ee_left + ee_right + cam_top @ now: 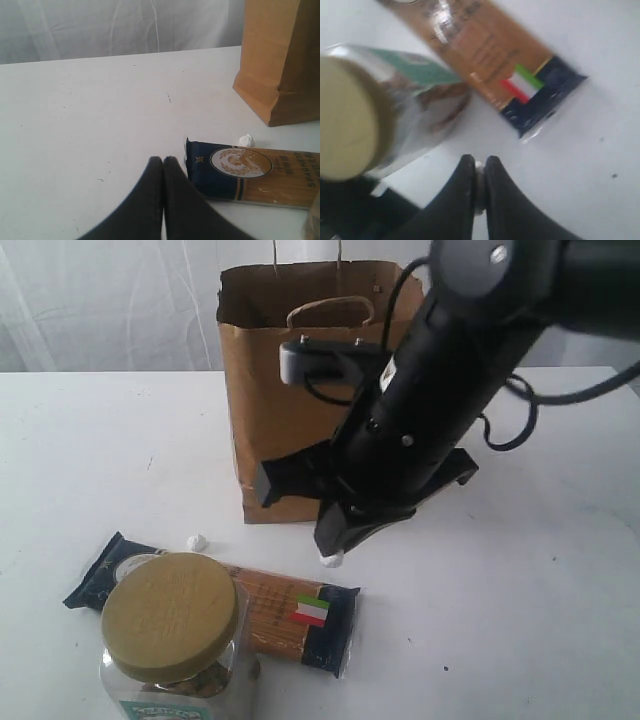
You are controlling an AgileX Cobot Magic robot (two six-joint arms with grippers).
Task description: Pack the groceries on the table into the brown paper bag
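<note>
Navy spaghetti packet [290,615]: ext. view, long axis approx 9-to-3 o'clock, at 7 o'clock of right pincer [332,552], apparently clamped on white bit [331,561]; left pincer [163,162] together, empty.

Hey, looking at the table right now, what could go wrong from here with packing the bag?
1. The right gripper has its jaws closed around a small white bit, not a grocery; that scrap may end up in the brown paper bag.
2. The right arm hangs close before the bag; a wide swing might topple it.
3. The jar stands right by the spaghetti packet; dragging the packet may tip it.
</note>
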